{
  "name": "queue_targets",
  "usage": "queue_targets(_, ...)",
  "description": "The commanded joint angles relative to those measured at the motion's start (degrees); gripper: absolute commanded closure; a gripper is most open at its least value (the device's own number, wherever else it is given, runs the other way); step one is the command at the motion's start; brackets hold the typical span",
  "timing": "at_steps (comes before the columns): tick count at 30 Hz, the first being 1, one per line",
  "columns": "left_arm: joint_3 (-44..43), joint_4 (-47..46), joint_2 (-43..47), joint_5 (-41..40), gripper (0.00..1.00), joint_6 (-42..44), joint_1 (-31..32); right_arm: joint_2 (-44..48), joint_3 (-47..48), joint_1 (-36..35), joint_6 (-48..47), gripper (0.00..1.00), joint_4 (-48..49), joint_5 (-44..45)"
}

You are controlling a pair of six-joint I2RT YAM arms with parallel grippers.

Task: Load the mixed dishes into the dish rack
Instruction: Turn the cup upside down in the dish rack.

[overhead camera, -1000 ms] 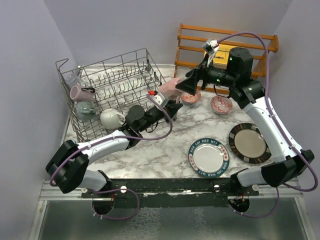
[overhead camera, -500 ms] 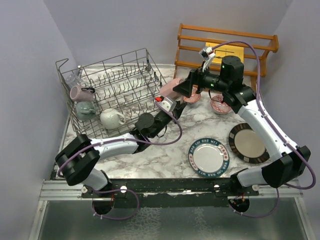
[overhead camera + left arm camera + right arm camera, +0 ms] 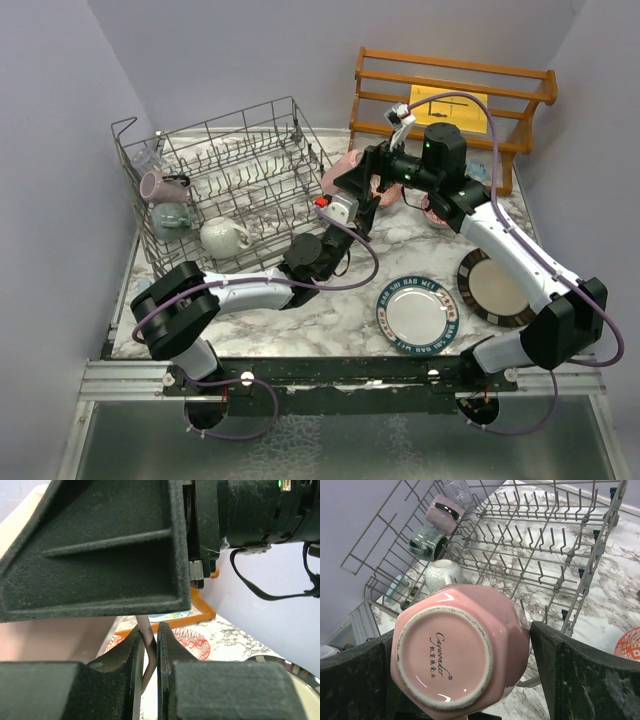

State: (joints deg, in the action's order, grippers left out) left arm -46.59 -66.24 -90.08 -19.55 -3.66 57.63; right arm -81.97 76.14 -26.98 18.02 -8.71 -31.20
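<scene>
The pink mug point(image 3: 460, 650), seemingly tipped sideways, hangs just beside the wire dish rack point(image 3: 540, 540).

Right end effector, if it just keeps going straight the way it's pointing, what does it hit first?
Almost certainly the pink mug, which sits between the open fingers of the right end effector with its base toward the wrist camera. The dish rack lies behind it, but how far behind is unclear.

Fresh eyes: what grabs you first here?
A pink mug, base toward the right wrist camera, hangs between the fingers of the open right pincer, by the right end of the dish rack. The left pincer is shut on what looks like its handle, so both arms meet at one mug.
</scene>
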Motion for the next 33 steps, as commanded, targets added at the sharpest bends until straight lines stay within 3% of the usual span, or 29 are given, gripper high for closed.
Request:
queue_targets(1, -3.28, -9.15, -0.27, -3.90, 1.00, 1.42, 1.06, 0.00, -1.16, -0.87, 0.26, 0.05, 4.64, 2.49)
queue_targets(3, -3.54, -9.17, -0.80, -4.50, 1.00, 1.27, 1.21, 0.19, -1.30, -1.01, -0.41, 0.17, 5.33, 1.77)
queue_targets(9, -4.30, -8.16, -1.26, -5.76, 1.00, 0.71, 1.44, 0.07, -0.61, -1.14, -1.33, 0.70, 5.56, 0.05)
queue_targets(11, -4.37, -6.78, -0.81, -5.40, 1.00, -0.05, 1.44, 0.13, 0.23, -1.14, -1.64, 0.81, 5.65, 1.02)
queue_targets(15, -2.85, -4.04, 1.05, -5.07, 0.68, -2.30, 1.52, -0.87, 3.89, -0.93, -2.17, 0.96, 4.77, 0.97)
queue_targets(20, -0.87, -0.11, 3.93, -4.28, 0.51, -4.15, 1.50, -2.74, 7.14, -0.58, -1.06, 0.99, 5.65, -1.10)
queue_targets(26, 1.12, 5.33, 7.84, -2.42, 0.41, -5.62, 1.52, -5.10, 9.26, 1.61, 0.64, 0.99, 7.95, -3.13)
queue_targets(33, 4.04, 20.59, 17.00, -2.13, 0.32, -8.55, 1.50, -7.94, 12.94, 4.06, 2.00, 0.99, 8.70, -6.48)
